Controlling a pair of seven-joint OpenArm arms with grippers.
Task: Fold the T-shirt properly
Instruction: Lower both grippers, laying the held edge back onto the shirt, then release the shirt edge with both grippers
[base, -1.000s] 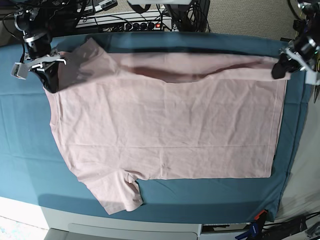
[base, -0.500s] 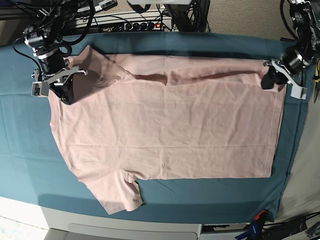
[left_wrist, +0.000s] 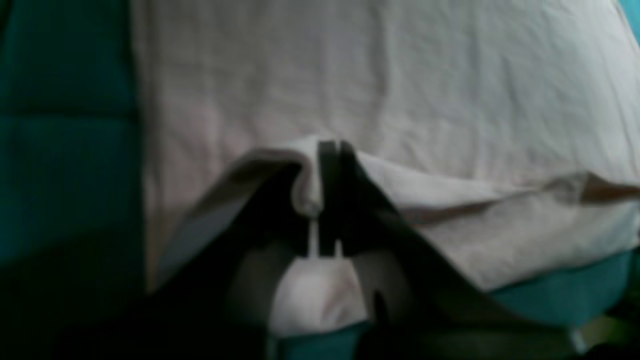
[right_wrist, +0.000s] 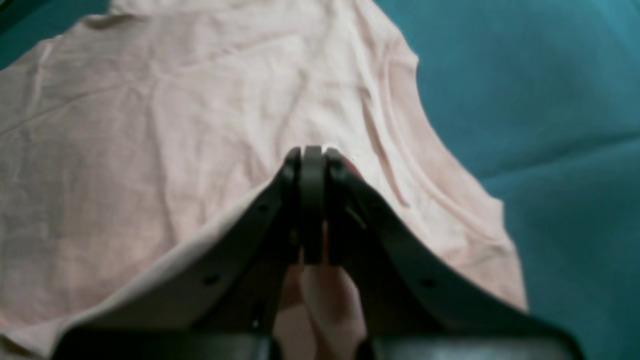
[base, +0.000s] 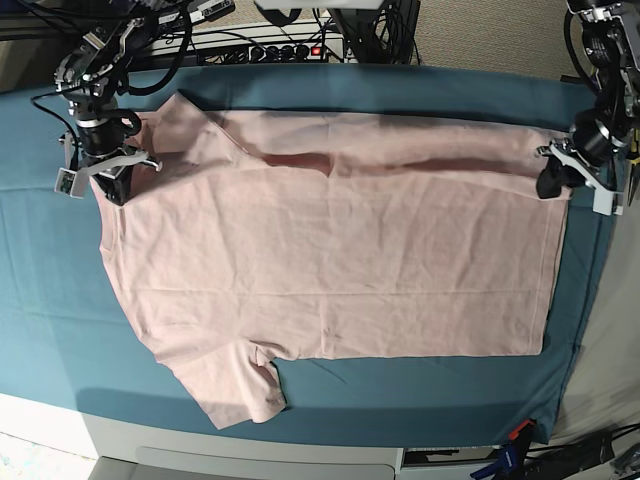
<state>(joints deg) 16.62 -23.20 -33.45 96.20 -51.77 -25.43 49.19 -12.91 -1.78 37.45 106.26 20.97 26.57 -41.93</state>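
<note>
Shirt corners have moved: both end effectors, left (base: 548, 185) and right (base: 112, 188), clenched on the T-shirt (base: 330, 260), have pulled it flatter for folding

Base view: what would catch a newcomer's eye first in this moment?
The pale pink T-shirt spread across most of the teal table cloth, one sleeve pointing toward the near edge. Next, the two grippers pinching its far edge: the right gripper at the shoulder on the view's left, the left gripper at the hem corner on the view's right, with a raised fold running between them.
</note>
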